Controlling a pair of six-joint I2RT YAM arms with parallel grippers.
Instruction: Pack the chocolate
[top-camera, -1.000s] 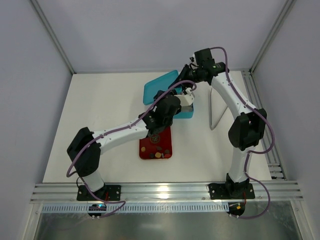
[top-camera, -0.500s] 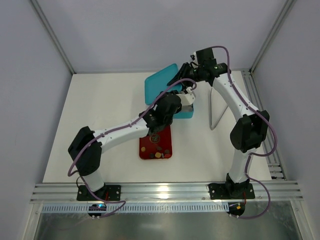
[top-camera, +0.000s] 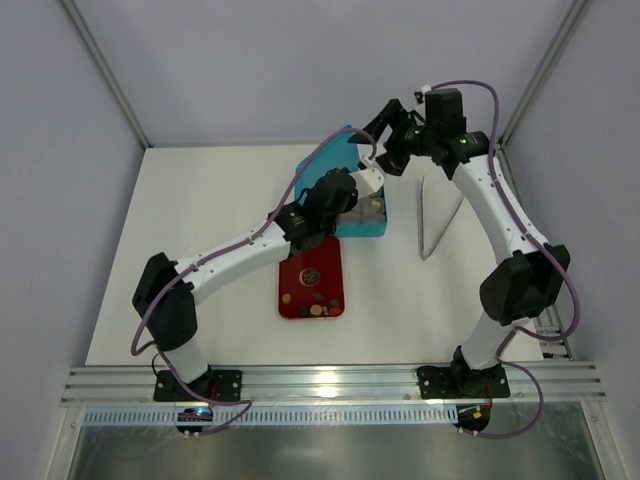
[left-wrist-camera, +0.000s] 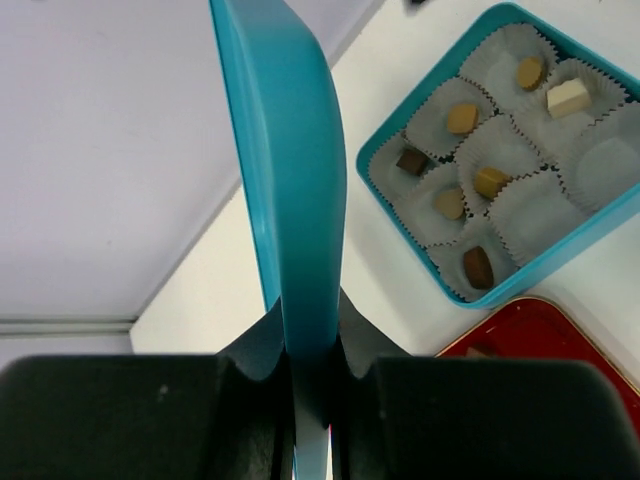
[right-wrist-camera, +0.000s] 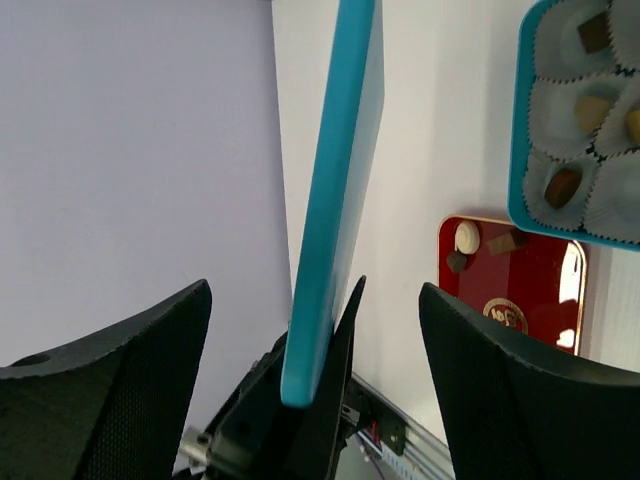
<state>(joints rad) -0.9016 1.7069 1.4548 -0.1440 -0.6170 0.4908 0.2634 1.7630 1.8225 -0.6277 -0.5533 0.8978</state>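
At the far middle of the white surface (top-camera: 200, 220), the left fingers (left-wrist-camera: 260, 355) are clamped on the lower edge of a teal lid (left-wrist-camera: 290, 150), one on each face, holding it upright and edge-on to the left wrist camera. The right fingers (right-wrist-camera: 120, 400) stand wide apart on either side of that same lid and touch neither face.

Just beside the lid sits an open teal box (left-wrist-camera: 560, 250) lined with pale fluted paper cups (left-wrist-camera: 530, 215). Seven cups each hold one piece of chocolate (left-wrist-camera: 461, 118):
- a dark square
- a dark oval
- a cream block
- four light brown pieces

The other cups in view hold nothing.

Touching or nearly touching the near side of the box lies a red tray (top-camera: 300, 275). More pieces rest loose on it: a round cream one (right-wrist-camera: 466, 237) and two dark ones near its box end, and a small cluster at its near end in the overhead view.

A thin grey V-shaped rod (top-camera: 437, 220) lies on the surface to the right of the box, apart from it.
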